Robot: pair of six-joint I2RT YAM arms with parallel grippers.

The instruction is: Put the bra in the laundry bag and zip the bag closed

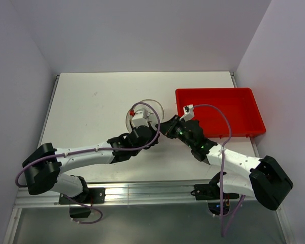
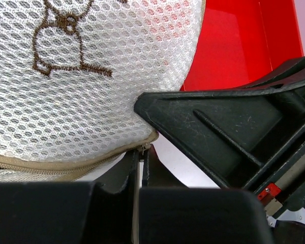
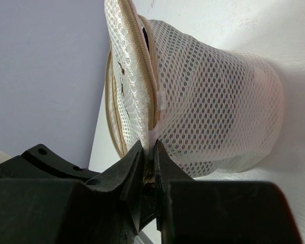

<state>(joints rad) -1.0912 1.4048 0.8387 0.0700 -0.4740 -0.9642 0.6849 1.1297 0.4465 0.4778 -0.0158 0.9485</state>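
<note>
left gripper pinches laundry bag at zip; right gripper pinches bag too; brown embroidered figure on mesh

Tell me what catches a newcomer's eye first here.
The bright red bin at the right of the table stands out. Beside it, mid-table, the left hand and right hand both pinch the zip edge of a white mesh bag.

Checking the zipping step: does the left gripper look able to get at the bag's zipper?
Likely yes: the left gripper is shut right at the zipper; the right gripper pinches the laundry bag beside it, not blocking.
</note>
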